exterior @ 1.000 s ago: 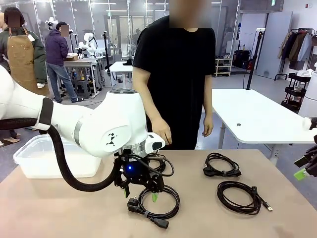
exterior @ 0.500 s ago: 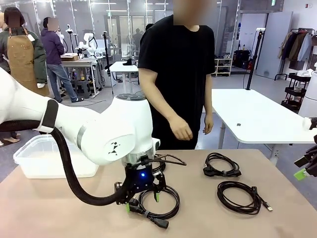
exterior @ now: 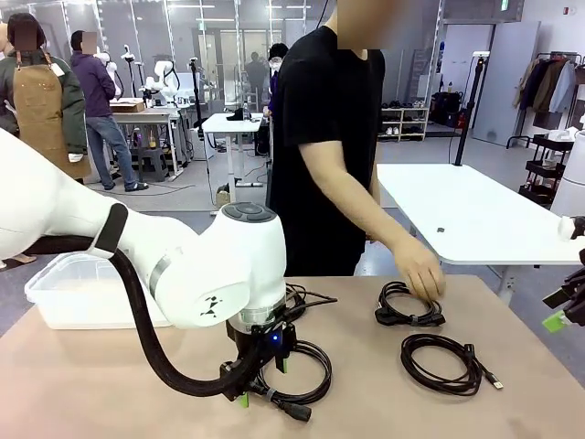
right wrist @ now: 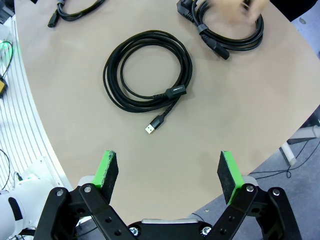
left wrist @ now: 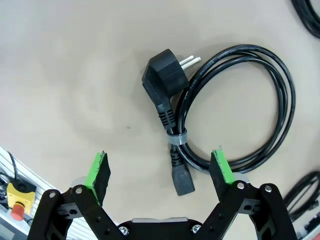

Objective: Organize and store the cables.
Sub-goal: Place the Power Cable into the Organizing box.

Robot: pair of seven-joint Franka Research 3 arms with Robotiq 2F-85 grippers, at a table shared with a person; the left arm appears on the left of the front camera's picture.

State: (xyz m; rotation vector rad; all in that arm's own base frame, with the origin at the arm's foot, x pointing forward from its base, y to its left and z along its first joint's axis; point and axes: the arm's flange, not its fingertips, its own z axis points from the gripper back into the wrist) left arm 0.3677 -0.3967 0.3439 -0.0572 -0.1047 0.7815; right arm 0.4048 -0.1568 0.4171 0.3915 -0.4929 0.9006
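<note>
A black cable coil with a mains plug and a grey tie [left wrist: 235, 110] lies flat on the tan table. My left gripper [left wrist: 160, 170] hangs open just above it, fingers straddling its tied end; from the front, this gripper [exterior: 263, 382] sits low at the coil [exterior: 306, 377]. A second coil with a USB end [exterior: 443, 361] lies to the right, below my open right gripper [right wrist: 168, 172], where it appears as a round coil [right wrist: 147, 70]. The person's hand [exterior: 420, 268] rests on a third coil [exterior: 409, 306]. My right gripper [exterior: 559, 311] stays at the table's right edge.
A translucent white bin [exterior: 55, 297] stands at the table's left. More black cord [exterior: 306, 297] shows partly behind my left arm. The person stands at the far side, leaning toward the right. A white table [exterior: 475, 219] stands behind.
My left arm has lowered and shifted so its gripper sits close over the plug coil. The person's hand has reached out to the far right coil. The right gripper has not moved.
</note>
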